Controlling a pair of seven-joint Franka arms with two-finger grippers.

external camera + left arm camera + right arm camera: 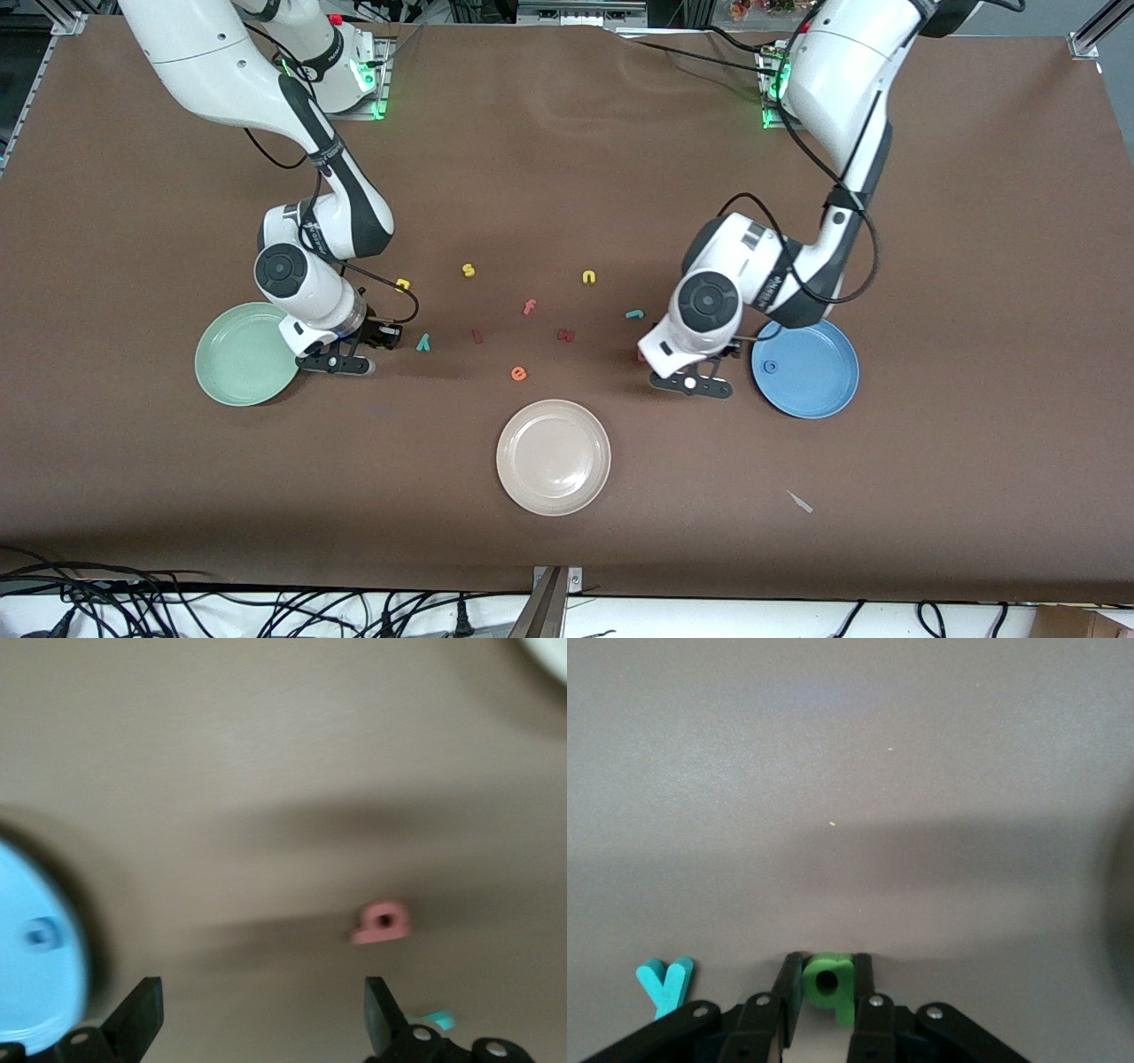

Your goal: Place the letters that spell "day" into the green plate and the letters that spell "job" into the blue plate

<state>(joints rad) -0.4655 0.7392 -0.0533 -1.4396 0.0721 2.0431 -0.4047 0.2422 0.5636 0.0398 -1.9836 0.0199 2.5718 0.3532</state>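
Note:
My right gripper [338,362] [826,979] is low at the table beside the green plate [232,359], shut on the green d [830,985]. The teal y [423,342] [664,983] lies close by, and the yellow a [403,284] lies farther from the front camera. My left gripper [692,383] [261,1019] hangs open with nothing in it, beside the blue plate [819,377] [31,988], which holds the blue o [771,366] [40,935]. The salmon b [383,921] lies on the table just off one fingertip, with the teal j [634,314] [439,1020] near it.
A cream plate [554,456] sits nearest the front camera at mid-table. Loose letters lie between the arms: yellow s [469,270], yellow n [589,277], salmon f [530,307], orange e [518,373] and two dark red pieces [566,335].

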